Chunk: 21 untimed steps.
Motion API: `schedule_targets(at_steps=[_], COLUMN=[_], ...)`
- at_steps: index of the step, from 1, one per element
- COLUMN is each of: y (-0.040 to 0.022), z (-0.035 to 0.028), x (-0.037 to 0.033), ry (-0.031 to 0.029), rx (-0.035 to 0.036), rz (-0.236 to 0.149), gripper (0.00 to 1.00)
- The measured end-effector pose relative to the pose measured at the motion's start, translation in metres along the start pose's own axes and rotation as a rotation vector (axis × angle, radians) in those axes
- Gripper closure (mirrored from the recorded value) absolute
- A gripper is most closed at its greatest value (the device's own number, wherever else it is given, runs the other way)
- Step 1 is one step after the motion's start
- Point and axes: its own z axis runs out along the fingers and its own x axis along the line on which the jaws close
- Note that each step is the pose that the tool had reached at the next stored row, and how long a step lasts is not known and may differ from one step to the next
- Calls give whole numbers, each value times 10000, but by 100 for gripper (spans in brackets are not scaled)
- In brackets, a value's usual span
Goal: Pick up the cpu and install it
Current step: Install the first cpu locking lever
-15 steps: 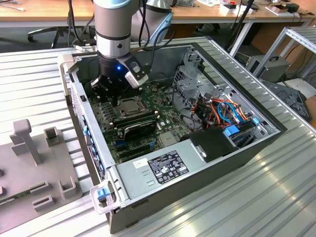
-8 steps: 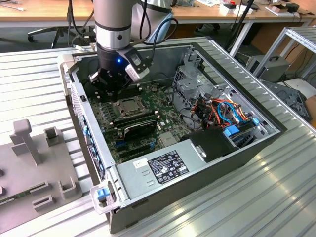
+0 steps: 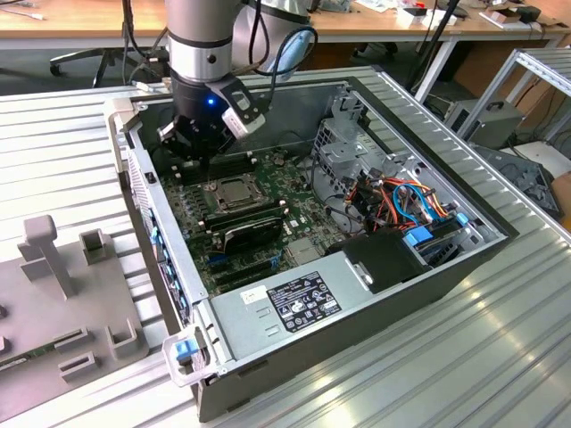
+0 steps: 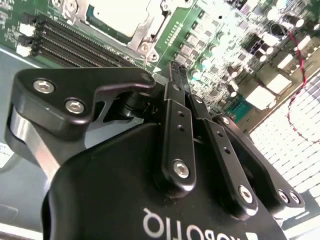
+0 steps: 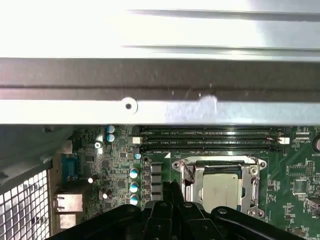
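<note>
The black two-fingered gripper has its jaws pressed together with nothing between them, the tips converging to a single point above the green motherboard; the same closed tips appear in the first wrist view just beside the socket. The cpu, a small flat square chip with a dull silver-grey metal top, lies seated in the socket, framed by the hinged silver metal socket frame; in the exterior view the cpu sits just below the gripper. Long black memory slots run alongside the socket, between it and the grey metal case wall. The open black computer case rests on a ribbed aluminium table, with a grey power supply block near its front edge.
</note>
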Motion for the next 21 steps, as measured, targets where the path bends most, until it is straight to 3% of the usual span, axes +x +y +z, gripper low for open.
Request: schedule_targets(at_steps=[13,21], y=[124,124], z=[-41,-21], x=[28,-120], ry=[-9,29], rx=[-66,-92], rz=[2,2], gripper=[89,89])
